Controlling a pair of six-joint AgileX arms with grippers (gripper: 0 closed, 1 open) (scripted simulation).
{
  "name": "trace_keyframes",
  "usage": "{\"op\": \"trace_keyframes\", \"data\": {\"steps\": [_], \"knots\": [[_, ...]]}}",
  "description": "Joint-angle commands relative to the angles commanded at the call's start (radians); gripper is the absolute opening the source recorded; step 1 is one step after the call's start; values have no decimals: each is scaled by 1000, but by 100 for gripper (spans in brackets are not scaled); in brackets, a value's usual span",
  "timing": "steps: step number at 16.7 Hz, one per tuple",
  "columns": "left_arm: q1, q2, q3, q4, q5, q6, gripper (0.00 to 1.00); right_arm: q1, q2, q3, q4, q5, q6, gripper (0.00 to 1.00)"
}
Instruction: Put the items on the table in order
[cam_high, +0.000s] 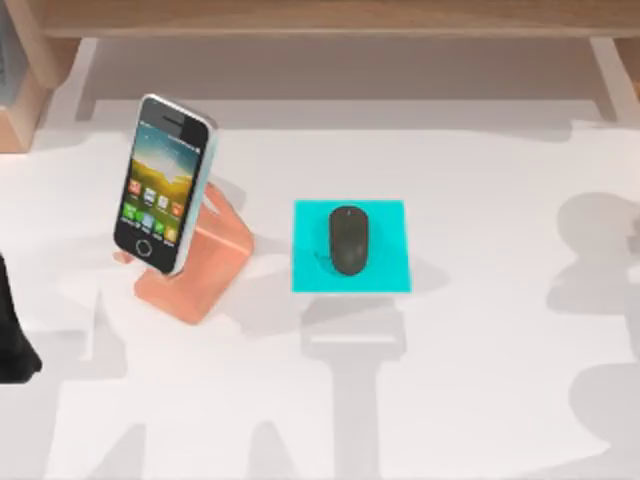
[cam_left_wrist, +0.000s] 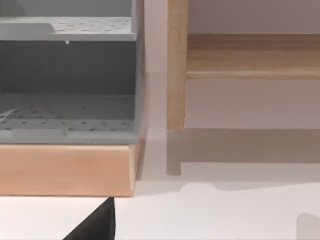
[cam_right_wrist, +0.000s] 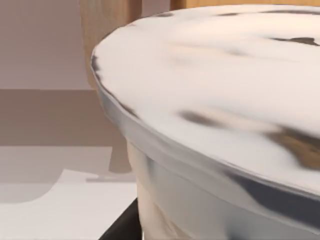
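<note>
A black-fronted smartphone (cam_high: 162, 182) with a colourful icon screen leans upright on a salmon-orange stand (cam_high: 200, 262) at the left of the white table (cam_high: 480, 390). The dark grey oval mouse (cam_high: 349, 239) lies in the middle of a flat cyan pad (cam_high: 385, 265) near the table's centre. My left arm (cam_high: 12, 340) sits at the left edge, away from both items. A black part of my left gripper (cam_left_wrist: 97, 226) shows low over the tabletop. A dark part of my right gripper (cam_right_wrist: 122, 226) shows beside a large rounded white object.
A wooden shelf structure (cam_high: 330, 18) runs along the back, with a post (cam_left_wrist: 176, 65) and a grey perforated box (cam_left_wrist: 67, 75) on a wooden base. The mottled white rounded object (cam_right_wrist: 215, 100) sits very close to the right wrist camera. Arm shadows fall across the table's front and right.
</note>
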Motion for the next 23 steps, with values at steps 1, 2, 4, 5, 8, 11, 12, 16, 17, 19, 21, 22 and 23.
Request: {"op": "trace_keyframes", "data": {"steps": [1, 2, 4, 5, 8, 11, 12, 16, 17, 19, 21, 22, 23], "knots": [[0, 0, 0, 0, 0, 0, 100, 0, 0, 0, 0, 0, 0, 32], [0, 0, 0, 0, 0, 0, 100, 0, 0, 0, 0, 0, 0, 25], [0, 0, 0, 0, 0, 0, 100, 0, 0, 0, 0, 0, 0, 10], [0, 0, 0, 0, 0, 0, 100, 0, 0, 0, 0, 0, 0, 2], [0, 0, 0, 0, 0, 0, 100, 0, 0, 0, 0, 0, 0, 0], [0, 0, 0, 0, 0, 0, 100, 0, 0, 0, 0, 0, 0, 0], [0, 0, 0, 0, 0, 0, 100, 0, 0, 0, 0, 0, 0, 0], [0, 0, 0, 0, 0, 0, 100, -2, -15, -1, -13, 0, 1, 0], [0, 0, 0, 0, 0, 0, 100, -2, -28, -2, -26, 0, 1, 0], [0, 0, 0, 0, 0, 0, 100, -2, -52, -3, -49, 0, 1, 0], [0, 0, 0, 0, 0, 0, 100, -2, -56, -3, -52, 0, 1, 0], [0, 0, 0, 0, 0, 0, 100, -2, -56, -3, -52, 0, 1, 0], [0, 0, 0, 0, 0, 0, 100, -2, -52, -1, -50, -1, 3, 0]]}}
